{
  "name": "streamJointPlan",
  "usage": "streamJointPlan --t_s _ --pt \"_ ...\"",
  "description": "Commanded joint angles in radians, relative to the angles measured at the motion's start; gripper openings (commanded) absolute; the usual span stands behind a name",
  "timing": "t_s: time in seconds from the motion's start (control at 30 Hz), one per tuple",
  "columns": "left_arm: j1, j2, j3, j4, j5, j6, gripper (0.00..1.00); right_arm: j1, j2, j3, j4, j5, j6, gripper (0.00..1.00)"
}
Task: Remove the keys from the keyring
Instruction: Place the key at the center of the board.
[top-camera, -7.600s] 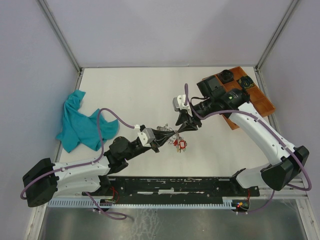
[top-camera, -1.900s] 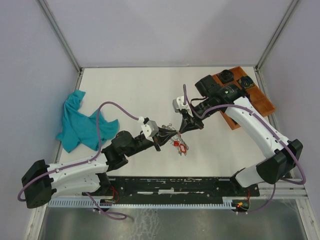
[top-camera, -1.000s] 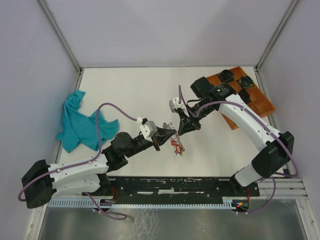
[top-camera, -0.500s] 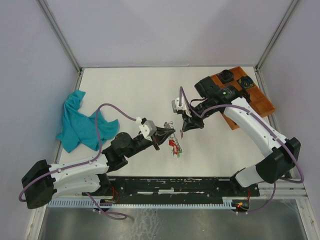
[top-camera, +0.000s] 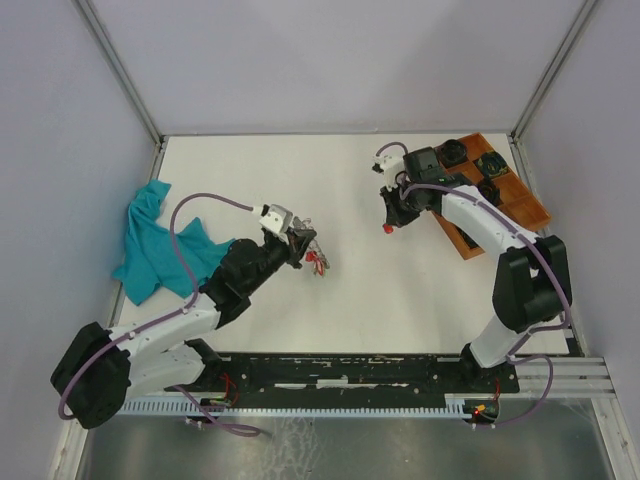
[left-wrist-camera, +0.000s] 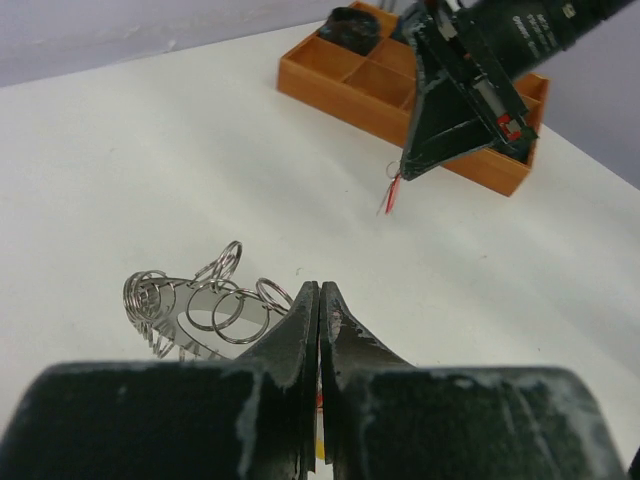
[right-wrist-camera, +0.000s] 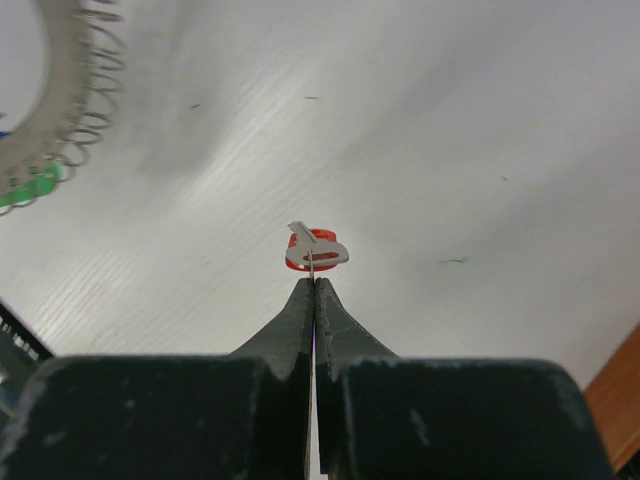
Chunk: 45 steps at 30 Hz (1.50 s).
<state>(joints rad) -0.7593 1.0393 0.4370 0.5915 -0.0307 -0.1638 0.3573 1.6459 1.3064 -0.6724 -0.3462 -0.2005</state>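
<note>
Red-tagged key sits pinched at the tips of your right claw, held well apart from the keyring, evidently freed. Your left claw clamps that silver coiled ring just left of its tips, anchoring it; the other coloured keys dangle below.

I see a white table carrying two things: a teal cloth crumpled by its left edge — and an orange tray at the far right corner.
</note>
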Motion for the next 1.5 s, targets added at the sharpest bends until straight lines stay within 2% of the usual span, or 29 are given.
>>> streamJointPlan --t_s 0.0,0.23,0.43,0.5,0.57,0.67,0.73,0.8,1.0,1.13,1.27,1.4,1.47 --pt "0.116 0.029 0.117 -0.029 -0.02 -0.139 0.03 -0.011 0.059 0.054 0.215 0.241 0.217 0.01" --pt "0.314 0.156 0.2 -0.056 0.073 -0.292 0.03 -0.02 0.299 0.259 0.189 0.337 0.222 0.01" --pt "0.425 0.267 0.274 -0.045 0.143 -0.37 0.03 -0.045 0.416 0.406 0.204 0.328 0.241 0.02" --pt "0.449 0.296 0.287 -0.042 0.151 -0.385 0.03 -0.051 0.436 0.432 0.208 0.314 0.242 0.06" --pt "0.471 0.322 0.298 -0.029 0.161 -0.401 0.03 -0.055 0.437 0.431 0.225 0.304 0.235 0.17" --pt "0.49 0.373 0.324 -0.024 0.156 -0.412 0.03 -0.07 0.405 0.406 0.257 0.263 0.213 0.41" --pt "0.503 0.405 0.341 -0.019 0.15 -0.426 0.03 -0.083 0.358 0.393 0.259 0.208 0.183 0.49" --pt "0.519 0.432 0.353 -0.003 0.152 -0.447 0.03 -0.099 0.295 0.375 0.243 0.114 0.135 0.53" --pt "0.566 0.499 0.393 -0.012 0.131 -0.526 0.03 -0.133 0.056 0.291 0.127 -0.257 -0.014 0.59" --pt "0.578 0.558 0.473 -0.188 0.016 -0.586 0.03 -0.134 -0.076 0.217 0.092 -0.419 -0.008 0.61" --pt "0.58 0.618 0.552 -0.368 -0.122 -0.615 0.04 -0.134 -0.164 0.152 0.067 -0.49 0.016 0.62" --pt "0.59 0.645 0.585 -0.38 -0.184 -0.609 0.05 -0.133 -0.235 0.074 0.07 -0.508 0.004 0.64" --pt "0.599 0.664 0.614 -0.393 -0.186 -0.604 0.08 -0.134 -0.257 0.044 0.056 -0.494 -0.021 0.64"
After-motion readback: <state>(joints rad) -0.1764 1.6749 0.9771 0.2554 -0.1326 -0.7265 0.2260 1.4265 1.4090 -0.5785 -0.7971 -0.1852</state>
